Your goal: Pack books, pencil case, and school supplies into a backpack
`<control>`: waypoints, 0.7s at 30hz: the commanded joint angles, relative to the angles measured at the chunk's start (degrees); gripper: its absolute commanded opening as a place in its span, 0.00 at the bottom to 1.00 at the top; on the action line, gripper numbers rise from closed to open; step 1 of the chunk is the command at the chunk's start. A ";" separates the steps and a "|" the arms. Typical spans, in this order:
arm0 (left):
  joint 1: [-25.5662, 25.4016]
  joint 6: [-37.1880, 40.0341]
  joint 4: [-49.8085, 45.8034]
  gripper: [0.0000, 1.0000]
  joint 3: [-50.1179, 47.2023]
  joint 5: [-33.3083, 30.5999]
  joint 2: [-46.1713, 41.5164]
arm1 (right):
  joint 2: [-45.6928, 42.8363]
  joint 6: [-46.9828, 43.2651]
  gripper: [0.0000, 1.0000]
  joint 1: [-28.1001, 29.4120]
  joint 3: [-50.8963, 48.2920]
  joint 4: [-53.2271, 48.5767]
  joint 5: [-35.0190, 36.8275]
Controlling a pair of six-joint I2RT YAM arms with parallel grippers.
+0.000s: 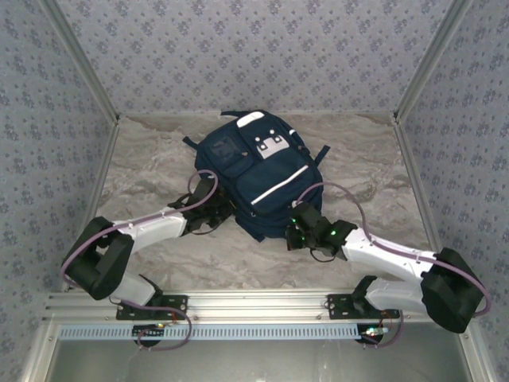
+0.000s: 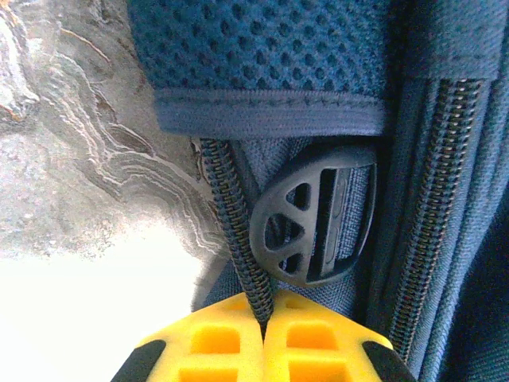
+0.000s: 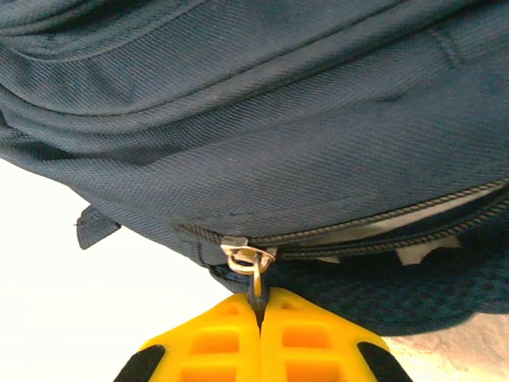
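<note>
With the right gripper (image 3: 259,302) pinching the zipper pull (image 3: 248,259) on the backpack (image 1: 258,179) and the left gripper (image 2: 264,309) pinching a zipper strip (image 2: 233,219) there, a hard tug could slip the pull free.

Open tabletop (image 1: 147,171) left and right of central backpack (image 1: 254,171), walls (image 1: 254,56) on three sides

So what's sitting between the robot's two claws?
The near end of the navy backpack, in the top view; the left gripper and right gripper flank it.
</note>
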 commanded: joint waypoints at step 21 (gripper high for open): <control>11.81 12.83 -19.33 0.39 15.03 -2.60 -3.02 | 7.02 -3.99 0.00 4.75 8.79 8.08 -8.98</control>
